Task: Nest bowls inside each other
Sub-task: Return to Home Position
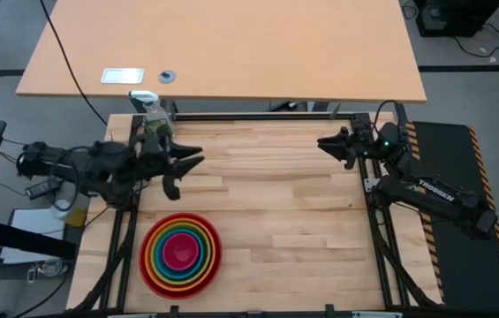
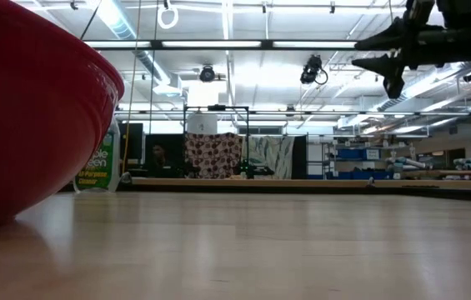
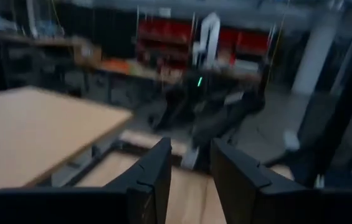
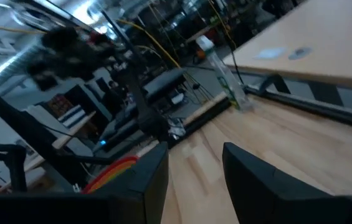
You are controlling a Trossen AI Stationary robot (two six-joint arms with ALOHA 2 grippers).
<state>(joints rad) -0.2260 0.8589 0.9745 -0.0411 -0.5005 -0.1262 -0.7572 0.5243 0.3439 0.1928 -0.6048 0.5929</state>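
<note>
One pale slatted wooden worktop (image 1: 284,230) carries everything, with a dark arm reaching in from either side. The left tool (image 1: 184,172) hangs over the worktop's left half, its fingers spread and empty. Its wrist view shows a clear gap between them with nothing in it. The right tool (image 1: 333,150) sits at the opposite side, pointing inward. Its fingers are likewise parted and hold nothing, and it rides high above the surface in the low view.

All six plastic bowls stand as one stack, close to the left tool on its front-edge side and well apart from the right tool. The large red round bowl (image 1: 142,256) is outermost and rests on the wood. Inside it sit the orange bowl (image 1: 181,219), then the yellow bowl, then the green bowl (image 1: 181,226), then the blue bowl (image 1: 181,233), and the small magenta-pink bowl (image 1: 181,253) at the centre. A clear spray bottle (image 1: 150,106) with a green label stands just behind the left tool, at the worktop's back corner.

The nesting looks finished, so the step in hand is probably parking the arms. The next move calls for no grasp. The left tool would need to draw back towards its base, staying clear of the spray bottle behind it and the rim of the stack in front. The right tool has open wood around it.
</note>
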